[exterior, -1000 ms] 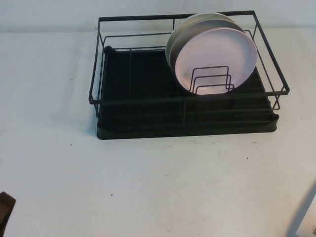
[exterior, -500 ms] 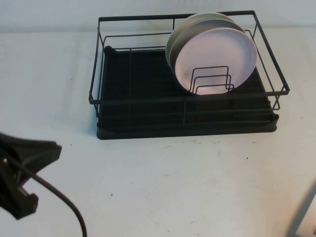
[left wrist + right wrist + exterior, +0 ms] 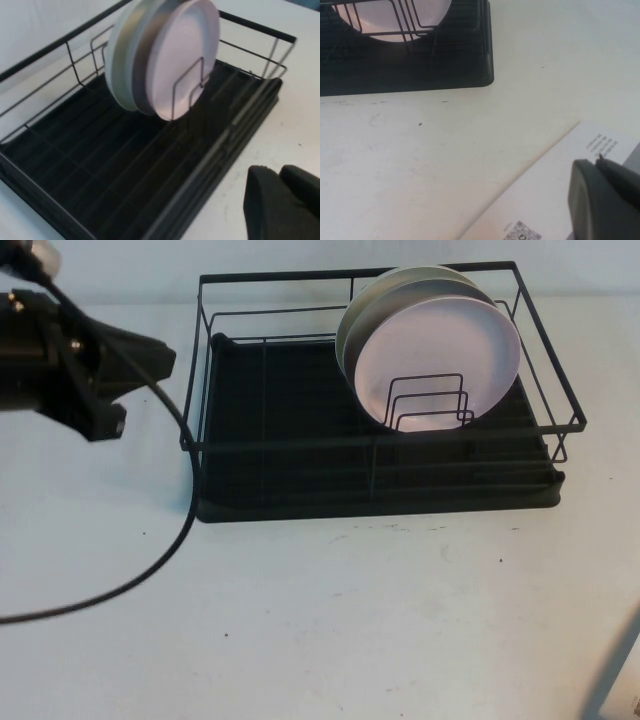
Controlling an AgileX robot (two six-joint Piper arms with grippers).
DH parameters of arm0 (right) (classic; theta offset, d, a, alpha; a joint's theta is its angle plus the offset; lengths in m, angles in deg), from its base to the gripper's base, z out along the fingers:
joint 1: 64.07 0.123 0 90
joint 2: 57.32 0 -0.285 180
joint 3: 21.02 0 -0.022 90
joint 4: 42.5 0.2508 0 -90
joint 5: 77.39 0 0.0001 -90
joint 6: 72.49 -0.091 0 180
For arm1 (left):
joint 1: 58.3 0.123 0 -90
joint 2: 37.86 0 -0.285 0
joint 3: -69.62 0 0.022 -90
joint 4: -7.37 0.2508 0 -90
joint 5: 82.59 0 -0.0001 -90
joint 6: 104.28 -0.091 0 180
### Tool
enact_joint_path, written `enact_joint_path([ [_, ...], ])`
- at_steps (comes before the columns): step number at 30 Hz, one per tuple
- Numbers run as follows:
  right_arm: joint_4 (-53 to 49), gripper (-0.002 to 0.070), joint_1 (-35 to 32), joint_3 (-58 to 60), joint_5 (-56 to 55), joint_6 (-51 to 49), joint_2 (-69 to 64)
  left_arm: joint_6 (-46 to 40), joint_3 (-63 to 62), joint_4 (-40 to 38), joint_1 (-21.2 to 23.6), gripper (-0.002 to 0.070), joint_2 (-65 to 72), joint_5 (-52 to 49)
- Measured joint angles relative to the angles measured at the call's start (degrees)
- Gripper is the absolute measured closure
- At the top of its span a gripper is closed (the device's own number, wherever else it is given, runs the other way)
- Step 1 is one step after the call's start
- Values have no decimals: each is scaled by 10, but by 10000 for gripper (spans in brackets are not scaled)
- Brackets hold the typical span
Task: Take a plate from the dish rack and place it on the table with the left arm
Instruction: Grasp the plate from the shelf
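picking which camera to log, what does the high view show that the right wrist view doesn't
Only the high view shows the whole rectangular black wire dish rack, the cream grey-green plate behind the round pale pink plate, and the black left arm's tool beside the rack's left end. Only the right wrist view shows the right tool above a white printed paper sheet. Both show the pink plate, the rack and the speckled white table.

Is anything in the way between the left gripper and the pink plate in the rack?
No. The left gripper hovers outside the dish rack's left end, higher than the rack's wire side rails, so the way over them to the pink plate is clear. The wire dividers cross only the lower part of the plate's face. The right gripper sits low at the table's right edge.
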Motion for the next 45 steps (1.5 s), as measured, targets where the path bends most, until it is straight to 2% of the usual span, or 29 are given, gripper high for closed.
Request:
enact_joint_path([
  [3, 0, 694, 0, 0, 0, 0, 0, -4, -48, 0, -7, 557, 55, -5],
  [8, 0, 694, 0, 0, 0, 0, 0, -26, -112, 0, -60, 284, 126, -1],
  [11, 0, 694, 0, 0, 0, 0, 0, -60, -139, -1, -107, 225, 162, 27],
  [17, 0, 694, 0, 0, 0, 0, 0, -105, -177, -6, -174, 206, 245, 111],
  [23, 0, 694, 0, 0, 0, 0, 0, -128, -235, -8, -207, 204, 333, 150],
  [32, 0, 694, 0, 0, 0, 0, 0, -130, -345, -83, -216, 202, 444, 164],
  [45, 0, 694, 0, 0, 0, 0, 0, -148, -426, -122, -216, 202, 528, 180],
])
